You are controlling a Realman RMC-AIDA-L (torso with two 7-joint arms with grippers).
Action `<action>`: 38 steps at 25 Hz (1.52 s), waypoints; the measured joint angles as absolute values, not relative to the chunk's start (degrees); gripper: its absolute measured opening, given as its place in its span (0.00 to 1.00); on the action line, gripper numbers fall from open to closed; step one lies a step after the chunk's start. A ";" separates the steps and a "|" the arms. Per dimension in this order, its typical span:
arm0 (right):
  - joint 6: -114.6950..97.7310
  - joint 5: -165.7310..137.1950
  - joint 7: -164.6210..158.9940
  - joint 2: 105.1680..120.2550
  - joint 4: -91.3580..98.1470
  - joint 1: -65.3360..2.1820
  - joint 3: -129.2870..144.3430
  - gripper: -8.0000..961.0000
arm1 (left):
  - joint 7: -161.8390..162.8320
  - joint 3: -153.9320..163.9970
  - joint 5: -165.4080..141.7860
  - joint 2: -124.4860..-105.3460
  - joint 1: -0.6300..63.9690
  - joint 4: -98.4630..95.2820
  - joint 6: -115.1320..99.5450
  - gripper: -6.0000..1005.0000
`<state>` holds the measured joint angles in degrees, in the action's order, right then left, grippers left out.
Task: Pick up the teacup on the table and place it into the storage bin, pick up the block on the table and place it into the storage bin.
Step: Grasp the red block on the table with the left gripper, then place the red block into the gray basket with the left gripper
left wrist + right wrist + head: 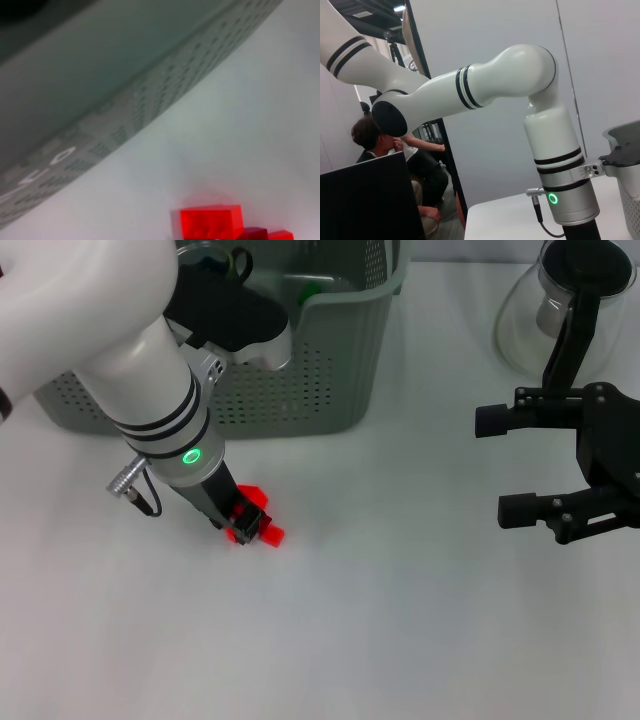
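Observation:
The red block (266,534) lies on the white table in front of the storage bin (330,390), a grey-green perforated basket. My left gripper (247,517) is down on the block, with red showing on either side of it. The left wrist view shows the block (211,222) close below and the storage bin's wall (150,110) behind it. A clear glass rim (205,252) that may be the teacup shows inside the bin, mostly hidden by my left arm. My right gripper (502,466) hovers open and empty at the right, far from the block.
A glass pot (560,310) with a dark lid stands at the back right, just behind my right arm. Something green (310,286) lies in the bin. The right wrist view shows my left arm (560,150), the bin's edge (626,150) and a seated person (375,145) beyond the table.

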<state>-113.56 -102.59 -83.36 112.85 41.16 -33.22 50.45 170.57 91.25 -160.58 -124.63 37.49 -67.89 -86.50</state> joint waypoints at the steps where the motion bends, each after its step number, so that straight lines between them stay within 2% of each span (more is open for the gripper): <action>1: -113.56 -102.59 -83.34 112.85 41.14 -33.20 50.45 0.97 | 170.58 91.26 -160.58 -124.63 37.50 -67.93 -86.49 0.39; 4: -113.55 -102.60 -83.32 112.85 41.13 -33.14 50.44 0.97 | 170.59 91.53 -160.70 -124.63 37.53 -67.89 -86.45 0.35; 10: -113.56 -102.56 -83.32 112.85 41.15 -33.07 50.44 0.97 | 170.59 92.44 -162.13 -124.68 37.11 -69.16 -86.54 0.15; 19: -113.56 -102.41 -83.31 112.73 41.44 -32.78 50.06 0.97 | 169.87 89.58 -161.74 -124.49 35.80 -78.61 -95.53 0.18; 26: -113.56 -102.30 -83.32 112.66 41.47 -32.58 49.09 0.96 | 162.74 72.84 -149.45 -124.39 32.66 -86.69 -103.88 0.20; 28: -113.56 -102.28 -83.45 112.63 41.47 -32.59 48.97 0.96 | 157.50 59.43 -137.81 -124.04 32.88 -87.87 -108.00 0.21; 30: -113.56 -102.24 -83.74 112.59 41.43 -32.59 48.95 0.97 | 155.01 50.10 -131.16 -123.02 34.10 -87.93 -110.00 0.21; 32: -113.54 -102.22 -83.85 112.58 41.20 -32.62 48.70 0.97 | 153.73 43.03 -126.19 -121.13 35.37 -87.61 -110.46 0.22; 35: -113.54 -102.21 -84.16 112.59 40.94 -32.62 48.12 0.97 | 152.77 38.61 -121.86 -116.75 37.59 -84.83 -107.32 0.23; 38: -113.46 -102.33 -84.77 112.60 40.86 -32.69 47.60 0.97 | 151.50 38.51 -122.89 -113.31 40.60 -80.42 -101.49 0.23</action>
<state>-113.46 -102.33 -84.77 112.60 40.86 -32.69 47.61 151.50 38.51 -122.89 -113.31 40.60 -80.42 -101.49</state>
